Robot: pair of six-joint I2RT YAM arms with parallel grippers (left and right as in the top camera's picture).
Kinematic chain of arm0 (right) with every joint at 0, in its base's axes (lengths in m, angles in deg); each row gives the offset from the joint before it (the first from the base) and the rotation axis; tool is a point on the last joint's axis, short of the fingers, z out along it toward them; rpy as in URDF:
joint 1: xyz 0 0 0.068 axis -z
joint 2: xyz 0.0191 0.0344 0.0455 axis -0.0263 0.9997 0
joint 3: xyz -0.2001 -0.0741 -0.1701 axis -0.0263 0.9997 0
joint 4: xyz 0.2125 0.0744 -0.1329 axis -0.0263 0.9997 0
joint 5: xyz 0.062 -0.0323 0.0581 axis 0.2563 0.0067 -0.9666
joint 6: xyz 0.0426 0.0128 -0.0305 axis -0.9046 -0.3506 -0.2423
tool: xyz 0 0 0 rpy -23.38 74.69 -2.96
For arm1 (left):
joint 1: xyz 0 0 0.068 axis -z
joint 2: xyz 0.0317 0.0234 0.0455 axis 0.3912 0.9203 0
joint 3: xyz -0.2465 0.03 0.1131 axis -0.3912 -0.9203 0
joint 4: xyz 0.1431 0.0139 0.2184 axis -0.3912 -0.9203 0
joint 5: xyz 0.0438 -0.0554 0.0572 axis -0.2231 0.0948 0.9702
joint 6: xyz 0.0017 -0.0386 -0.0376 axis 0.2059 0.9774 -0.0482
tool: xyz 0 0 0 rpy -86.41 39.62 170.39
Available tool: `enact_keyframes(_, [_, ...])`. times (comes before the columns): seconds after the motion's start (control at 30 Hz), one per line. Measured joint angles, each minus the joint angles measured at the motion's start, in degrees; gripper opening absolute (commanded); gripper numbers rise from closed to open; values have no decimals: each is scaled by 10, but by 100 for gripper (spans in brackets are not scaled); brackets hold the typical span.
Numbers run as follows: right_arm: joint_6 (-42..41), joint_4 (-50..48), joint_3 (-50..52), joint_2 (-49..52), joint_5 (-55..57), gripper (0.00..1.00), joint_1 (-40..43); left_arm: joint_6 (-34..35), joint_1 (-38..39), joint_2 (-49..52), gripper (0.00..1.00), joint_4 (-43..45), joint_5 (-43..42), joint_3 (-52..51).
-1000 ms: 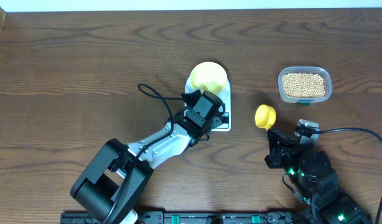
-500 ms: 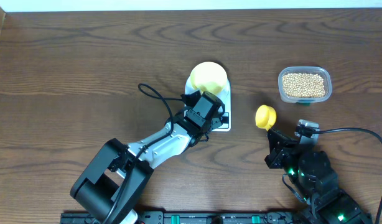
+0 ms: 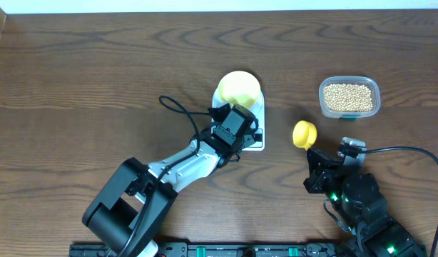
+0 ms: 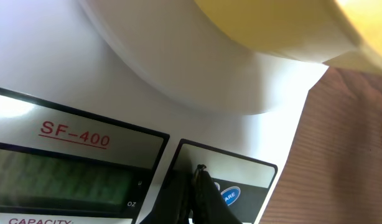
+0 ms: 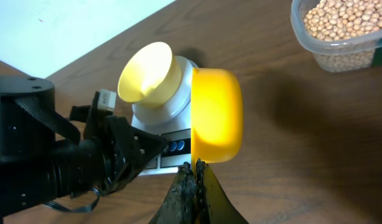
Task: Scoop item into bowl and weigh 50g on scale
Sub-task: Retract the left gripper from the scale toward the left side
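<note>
Overhead view: the left arm is seen reaching from the near edge of the bench toward the middle.
- A black cable is looped just left of its wrist.
- The left pincer is laid over the front of the scale, which is set at mid-bench.
- The bowl is seated on the scale's round platform, on the side toward the far edge. No beans are seen in it.

Left wrist view:
- The left pincer is seen with its tips drawn together into one point.
- That point is held over the scale's button panel, between the display and a blue button.
- Whether the panel is being touched cannot be told.
- The underside of the bowl is seen at the top.

Right of the scale, overhead: the scoop is held clear of it, cup end toward the far edge. The right pincer is found on its near side.

Right wrist view:
- The right pincer is clamped on the lower end of the scoop.
- The cup is turned on its side and nothing is seen in it.
- The bowl is seen behind it.

Toward the right edge, in the far half of the bench, a clear tub is placed. The beans are held inside it, well apart from the bowl.
</note>
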Motion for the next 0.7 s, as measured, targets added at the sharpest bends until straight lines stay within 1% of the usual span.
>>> enact_keyframes(0.07, [0,6,0,0,0,1,0,0,0,-5,7,-21,0,2])
enact_keyframes(0.17, [0,5,0,0,0,1,0,-7,0,-33,7,-90,-2,1])
enact_keyframes(0.2, [0,6,0,0,0,1,0,-10,0,-45,7,-99,-2,0])
enact_keyframes(0.3, [0,6,0,0,0,1,0,-41,0,-121,9,-158,-2,-1])
enact_keyframes(0.33, [0,10,0,0,0,1,0,-70,0,-176,22,-193,-2,-1])
enact_keyframes(0.37, [0,12,0,0,-1,1,0,-82,0,-192,32,-197,-2,-1])
enact_keyframes(0.4, [0,17,0,0,-3,1,0,-104,0,-215,46,-210,-2,0])
enact_keyframes(0.43, [0,21,0,0,-3,1,0,-123,-2,-238,72,-237,-2,0])
enact_keyframes(0.47, [0,25,0,0,-5,1,0,-150,-7,-282,86,-274,-1,-2])
enact_keyframes(0.5, [0,30,0,0,-7,1,0,-171,-12,-313,95,-286,3,-2])
enact_keyframes(0.6, [0,34,0,0,-14,1,0,-218,-29,-395,96,-324,38,-2])
enact_keyframes(0.7, [0,34,0,0,-19,1,0,-269,-45,-456,96,-388,127,-1])
